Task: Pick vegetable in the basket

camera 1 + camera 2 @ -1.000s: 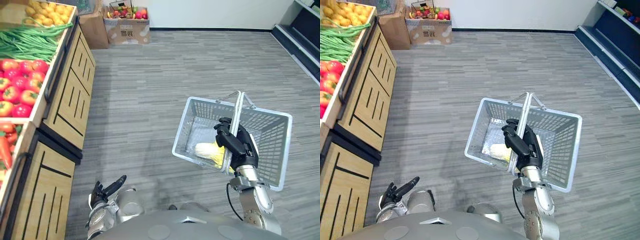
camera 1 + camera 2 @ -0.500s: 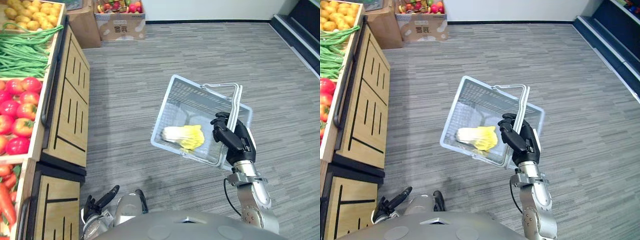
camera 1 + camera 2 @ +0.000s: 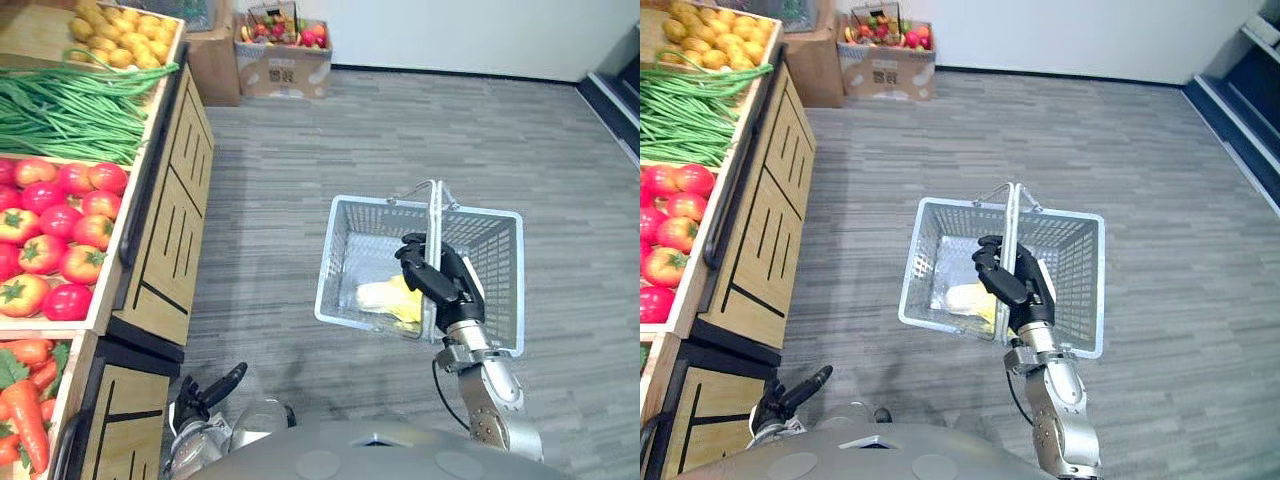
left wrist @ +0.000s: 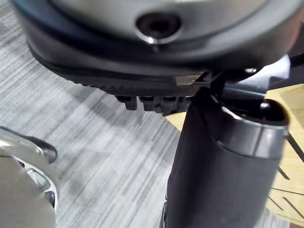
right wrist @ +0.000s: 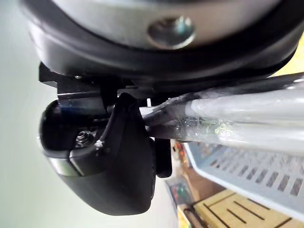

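Observation:
A pale grey plastic basket [image 3: 336, 268] hangs above the floor in front of me. My right hand [image 3: 441, 283] is shut on its two metal handles [image 3: 434, 212], which are folded together. A yellow-white leafy cabbage [image 3: 384, 297] lies in the basket's bottom, partly hidden behind that hand. In the right wrist view the thumb [image 5: 110, 164] curls under the handles [image 5: 247, 118], with the basket's slotted wall [image 5: 247, 173] past them. My left hand [image 3: 202, 392] hangs low at my left side with fingers straight, holding nothing.
A wooden produce stand [image 3: 165, 225] runs along my left with tomatoes [image 3: 60, 215], green beans [image 3: 70, 100], yellow produce [image 3: 120, 40] and carrots [image 3: 25, 405]. A cardboard box [image 3: 287, 55] of fruit stands by the far wall. Dark shelving [image 3: 622, 88] is at the far right.
The whole view has shifted, so the camera moved. The basket, tipped to the left half a second ago, now hangs nearly level. The cabbage stays inside, the right hand on the handles.

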Available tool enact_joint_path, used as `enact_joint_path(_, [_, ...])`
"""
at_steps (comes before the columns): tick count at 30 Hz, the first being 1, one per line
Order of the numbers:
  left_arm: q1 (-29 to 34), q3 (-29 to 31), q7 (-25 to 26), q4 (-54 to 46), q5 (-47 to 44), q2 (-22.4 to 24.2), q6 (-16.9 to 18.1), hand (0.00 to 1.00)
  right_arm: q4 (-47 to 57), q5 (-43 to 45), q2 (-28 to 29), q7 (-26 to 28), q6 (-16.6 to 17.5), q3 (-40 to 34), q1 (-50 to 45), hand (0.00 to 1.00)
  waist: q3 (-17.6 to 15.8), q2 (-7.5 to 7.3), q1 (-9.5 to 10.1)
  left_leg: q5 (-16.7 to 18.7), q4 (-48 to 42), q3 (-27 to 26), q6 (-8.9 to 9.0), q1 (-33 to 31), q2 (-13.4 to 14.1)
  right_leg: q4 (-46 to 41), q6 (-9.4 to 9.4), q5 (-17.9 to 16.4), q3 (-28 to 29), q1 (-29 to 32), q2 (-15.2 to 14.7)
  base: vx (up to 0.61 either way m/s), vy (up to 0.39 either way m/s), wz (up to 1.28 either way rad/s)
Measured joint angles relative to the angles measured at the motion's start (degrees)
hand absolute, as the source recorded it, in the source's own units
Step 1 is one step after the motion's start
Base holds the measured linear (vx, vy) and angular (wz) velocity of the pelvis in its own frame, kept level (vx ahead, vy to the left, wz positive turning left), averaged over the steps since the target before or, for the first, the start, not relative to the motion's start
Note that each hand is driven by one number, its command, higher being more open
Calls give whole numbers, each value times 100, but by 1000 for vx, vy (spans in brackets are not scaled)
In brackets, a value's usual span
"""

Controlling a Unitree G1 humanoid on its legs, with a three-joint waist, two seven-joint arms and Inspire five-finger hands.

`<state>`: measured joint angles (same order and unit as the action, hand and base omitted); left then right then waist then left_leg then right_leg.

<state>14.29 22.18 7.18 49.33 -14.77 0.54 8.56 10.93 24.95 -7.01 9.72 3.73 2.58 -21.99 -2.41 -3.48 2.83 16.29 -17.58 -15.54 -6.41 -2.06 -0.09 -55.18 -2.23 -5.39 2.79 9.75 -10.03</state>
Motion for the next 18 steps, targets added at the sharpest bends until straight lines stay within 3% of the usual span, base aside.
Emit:
enact_joint_path(2, [114,-80,-4,27,4,-22,2,100,0,11,0,46,-2,65,-39,0,-31,107,-83,21,88,304,21,357,-19,-244,293,-587,-313,416,43,131,-55,71])
enact_joint_path(3, [136,-120,-9,27,4,-51,3,100,0,19,0,48,-2,87,-39,0,-32,116,-125,25,82,426,29,414,-30,-141,311,-710,-303,543,69,155,-94,86])
enact_joint_path(5, [122,-209,-22,38,47,-90,24,100,1,90,-8,101,-1,135,-77,0,-47,184,-270,57,7,950,85,490,26,998,322,-865,191,840,372,164,-156,109])
enact_joint_path(7, [81,-212,-19,49,132,-116,35,100,1,123,-14,119,-1,214,-78,0,-76,229,-304,146,-104,1268,213,479,103,1865,175,-772,776,963,608,167,-210,102])
enact_joint_path(10, [19,-199,32,78,147,-161,58,100,2,139,-52,161,-3,513,-110,0,-146,282,-306,573,-498,2015,484,438,224,3372,-365,-429,1850,981,821,194,-291,119])
enact_joint_path(11, [33,-165,57,77,147,-178,59,100,5,139,-94,173,-5,680,-161,0,-161,263,-299,840,-707,2367,575,444,223,3651,-456,-385,2125,880,789,229,-385,143])
enact_joint_path(12, [45,-117,87,53,148,-178,62,100,11,139,-139,207,-6,811,-213,0,-156,220,-301,1044,-843,2668,605,466,210,3654,-422,-410,2231,792,784,276,-450,189])
enact_joint_path(13, [-2,-49,121,3,150,-140,64,100,18,139,-233,244,-50,934,-244,0,-161,210,-279,1272,-1000,3241,683,471,216,3299,-819,-206,2257,724,847,298,-491,234])
enact_joint_path(14, [-57,-33,123,-60,166,-47,67,100,30,139,-340,249,-148,949,-252,0,-137,195,-248,1300,-841,3805,709,491,330,2731,-891,-487,2059,723,1015,356,-603,243])
enact_joint_path(16, [-217,55,106,-101,199,257,81,100,76,147,-542,254,-214,919,-241,0,-113,353,-128,1111,-841,4415,761,454,387,2509,-680,-741,1425,739,932,256,-471,187])
enact_joint_path(17, [-284,-38,89,-42,206,336,29,100,111,250,-558,254,-214,902,-204,0,-99,437,-92,824,-1013,4493,677,234,383,2305,-551,-848,995,786,843,202,-435,187])
enact_joint_path(18, [-296,-54,113,-61,208,336,23,100,131,256,-550,270,-213,978,-149,0,-78,454,-167,555,-865,4412,776,30,584,2189,-415,-933,541,783,752,189,-438,181])
